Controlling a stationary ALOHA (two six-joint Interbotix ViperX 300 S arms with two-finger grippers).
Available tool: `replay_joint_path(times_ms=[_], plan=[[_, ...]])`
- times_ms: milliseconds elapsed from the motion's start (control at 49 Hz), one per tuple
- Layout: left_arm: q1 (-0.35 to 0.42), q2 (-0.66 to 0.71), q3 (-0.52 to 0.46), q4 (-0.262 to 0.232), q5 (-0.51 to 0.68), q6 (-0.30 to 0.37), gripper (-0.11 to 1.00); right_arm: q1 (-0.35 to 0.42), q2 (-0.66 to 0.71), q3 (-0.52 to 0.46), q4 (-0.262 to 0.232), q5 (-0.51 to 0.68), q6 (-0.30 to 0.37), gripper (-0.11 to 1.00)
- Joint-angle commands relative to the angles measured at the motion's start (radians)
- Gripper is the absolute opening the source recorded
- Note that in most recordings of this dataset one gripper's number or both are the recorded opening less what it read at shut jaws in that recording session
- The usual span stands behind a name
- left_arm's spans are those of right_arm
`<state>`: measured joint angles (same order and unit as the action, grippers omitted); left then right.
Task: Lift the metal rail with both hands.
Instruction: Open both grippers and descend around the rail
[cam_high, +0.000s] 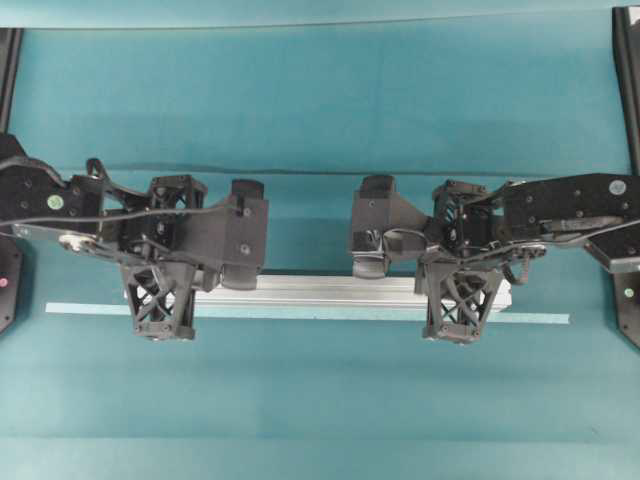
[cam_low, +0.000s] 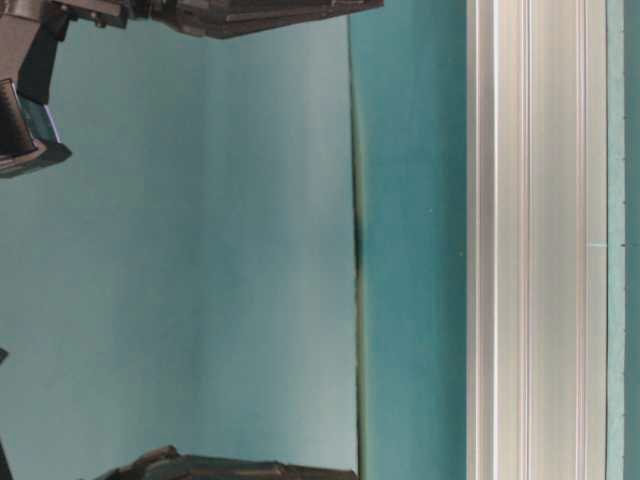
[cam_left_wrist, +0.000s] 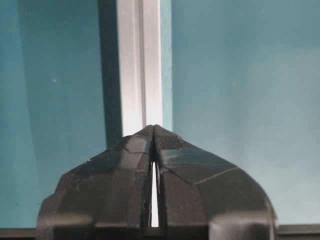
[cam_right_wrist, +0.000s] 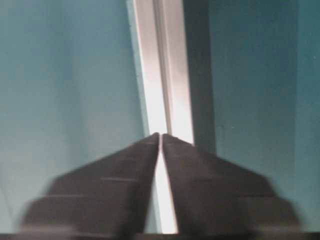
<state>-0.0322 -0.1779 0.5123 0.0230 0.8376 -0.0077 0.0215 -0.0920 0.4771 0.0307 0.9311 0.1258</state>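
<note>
Grooved silver-grey aluminium rail (cam_high: 340, 291) lies under both black lattice-fingered grippers, left (cam_left_wrist: 153, 129) and right (cam_right_wrist: 160, 135); jaws pressed together, gripping nothing.

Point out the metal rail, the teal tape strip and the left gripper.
metal rail (cam_high: 330, 291), overhead view, bare middle stretch.
teal tape strip (cam_high: 540, 318), overhead view, right end.
left gripper (cam_left_wrist: 153, 131), left wrist view, fingertips.

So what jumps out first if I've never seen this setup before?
Two black grippers, left and right, hang over a long silver metal rail lying across a teal table, one near each end. In both wrist views the fingertips meet over the rail.
</note>
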Motion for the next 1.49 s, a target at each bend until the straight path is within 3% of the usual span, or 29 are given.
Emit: replay_joint_path(times_ms=[0, 102, 204, 306, 388, 1471], plan=[[-0.003, -0.008, 0.002, 0.003, -0.008, -0.003, 0.06, 0.003, 0.005, 0.006, -0.002, -0.026, -0.006, 0.41], [-0.003, -0.008, 0.018, 0.003, -0.018, -0.018, 0.26, 0.006, 0.005, 0.021, -0.003, -0.058, -0.008, 0.72], [-0.003, 0.0, 0.037, 0.003, -0.025, -0.04, 0.56, 0.018, 0.005, 0.037, -0.028, -0.086, -0.006, 0.93], [-0.002, 0.012, 0.049, 0.003, -0.025, -0.052, 0.85, 0.021, 0.006, 0.044, -0.029, -0.098, -0.006, 0.96], [-0.002, 0.026, 0.057, 0.003, -0.031, -0.055, 0.98, 0.02, 0.009, 0.049, -0.031, -0.107, -0.006, 0.96], [0.011, 0.172, 0.135, 0.003, -0.279, -0.092, 0.99, 0.018, 0.097, 0.196, -0.037, -0.37, -0.009, 0.96]])
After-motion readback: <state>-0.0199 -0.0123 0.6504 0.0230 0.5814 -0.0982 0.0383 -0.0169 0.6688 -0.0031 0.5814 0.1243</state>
